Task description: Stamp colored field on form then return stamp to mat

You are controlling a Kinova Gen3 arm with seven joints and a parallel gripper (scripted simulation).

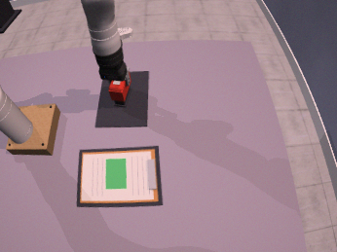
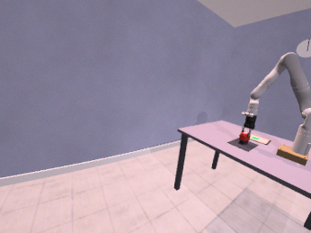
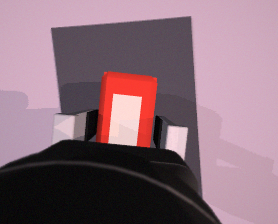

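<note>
A red stamp (image 1: 119, 90) with a white top face stands upright on the dark mat (image 1: 124, 99). My gripper (image 1: 118, 85) is right over it, open, with one finger on each side of the stamp and small gaps between. In the wrist view the stamp (image 3: 127, 111) sits between the two grey fingers of my gripper (image 3: 126, 124), with the mat (image 3: 125, 60) under it. The form on a clipboard (image 1: 118, 175) lies nearer the front, with its green field (image 1: 116, 173) uncovered. The stamp (image 2: 244, 137) and the gripper (image 2: 246, 128) also show small in the exterior view.
A wooden block (image 1: 35, 128) carrying the arm's base stands at the left of the table. The table's edge (image 1: 297, 74) runs along the right side. A small white part of the arm sticks out beside its wrist.
</note>
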